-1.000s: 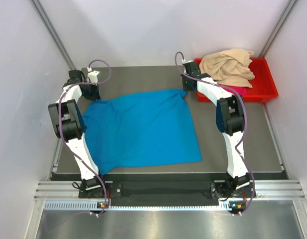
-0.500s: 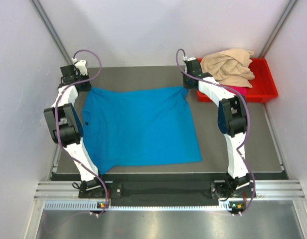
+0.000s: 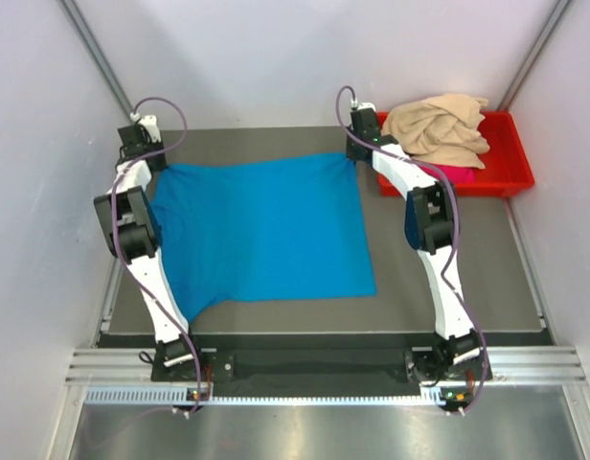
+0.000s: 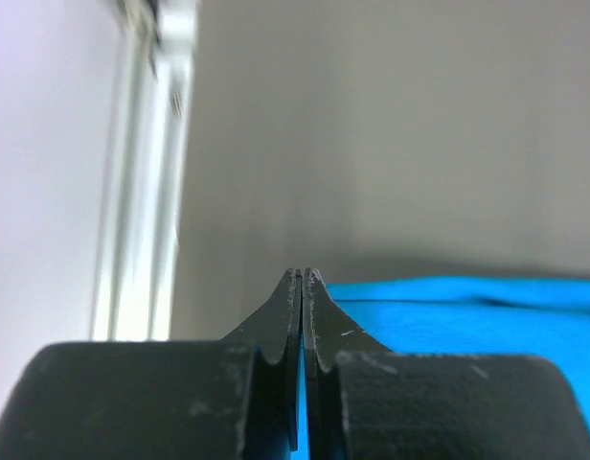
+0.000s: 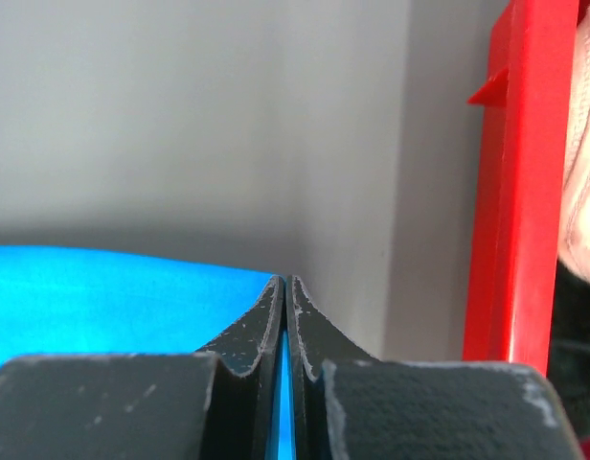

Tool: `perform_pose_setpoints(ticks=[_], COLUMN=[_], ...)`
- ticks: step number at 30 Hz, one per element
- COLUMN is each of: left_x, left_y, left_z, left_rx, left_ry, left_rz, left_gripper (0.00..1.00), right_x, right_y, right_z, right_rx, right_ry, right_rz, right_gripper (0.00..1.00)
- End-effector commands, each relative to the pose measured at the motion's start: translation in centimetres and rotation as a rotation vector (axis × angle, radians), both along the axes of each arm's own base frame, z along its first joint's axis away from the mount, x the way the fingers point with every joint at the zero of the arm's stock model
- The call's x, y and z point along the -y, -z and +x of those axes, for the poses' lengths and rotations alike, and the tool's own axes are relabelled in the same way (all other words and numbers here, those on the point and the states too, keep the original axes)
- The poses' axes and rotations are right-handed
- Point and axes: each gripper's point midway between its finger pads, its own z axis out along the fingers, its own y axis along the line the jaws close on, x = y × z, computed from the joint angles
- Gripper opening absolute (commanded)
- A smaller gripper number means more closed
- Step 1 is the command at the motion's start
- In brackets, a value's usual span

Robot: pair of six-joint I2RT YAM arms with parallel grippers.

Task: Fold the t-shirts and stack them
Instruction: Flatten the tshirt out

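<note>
Turquoise t-shirt: wrist views alone show left gripper and right gripper pinching its cloth.

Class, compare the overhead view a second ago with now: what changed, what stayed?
The left pincer pulled the far-left corner of the blue t-shirt outward and back, stretching the far edge straight; the near edge followed. It and the right pincer stayed shut on it. The beige t-shirt and red bin stayed put.
</note>
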Motion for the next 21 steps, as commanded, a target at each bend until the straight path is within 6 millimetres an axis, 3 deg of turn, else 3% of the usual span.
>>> perform_pose_setpoints(ticks=[1,6,9,10,11,13,14,15,16,17,18,19,20,21], left_x=[-2.2,-1.8,-1.2,-1.2,-1.0,-0.6,-0.2,0.0,0.1,0.2,0.9,1.3,1.8,2.8], left_y=[-6.3,-6.9,-6.3,-6.1,-6.0,-6.3,-6.2,-7.4,-7.9,-8.3,-9.0,-9.3,-9.4,-9.6], left_z=[3.8,6.4,7.2,7.2,7.0,6.5,5.9,5.2,4.7,4.0,2.3,1.2,0.1,-2.4], left_rx=[0.170,0.201,0.191,0.186,0.173,0.155,0.128,0.128,0.120,0.111,0.095,0.082,0.068,0.044], left_ry=[-0.046,-0.029,-0.020,-0.023,-0.020,0.000,0.018,0.026,0.032,0.037,0.058,0.098,0.124,0.165], left_rz=[0.053,0.071,0.080,0.076,0.068,0.067,0.059,0.065,0.079,0.086,0.088,0.115,0.127,0.131], left_gripper=[0.00,0.00,0.00,0.08,0.47,0.79,0.88,0.95,0.97,0.97,0.98,0.98,0.97,0.97], right_x=[2.7,3.4,3.4,3.1,3.0,2.8,2.6,2.6,2.9,3.1,3.0,3.3,3.4,3.1], right_y=[-1.4,-1.8,-2.3,-3.0,-3.3,-4.6,-5.1,-8.1,-7.5,-8.2,-11.4,-10.1,-10.4,-13.1], right_z=[3.2,4.6,5.4,5.5,5.4,4.5,4.0,3.4,2.3,1.6,0.4,-1.3,-2.5,-4.2], right_rx=[0.085,0.142,0.170,0.179,0.175,0.166,0.164,0.203,0.176,0.178,0.216,0.164,0.150,0.177], right_ry=[0.116,0.173,0.169,0.157,0.136,0.110,0.082,0.068,0.059,0.043,0.033,0.016,0.012,-0.003], right_rz=[0.024,0.054,0.084,0.095,0.093,0.083,0.070,0.074,0.055,0.029,0.028,-0.009,-0.030,-0.032], right_gripper=[0.00,0.00,0.03,0.26,0.39,0.57,0.64,0.66,0.69,0.70,0.70,0.71,0.71,0.71])
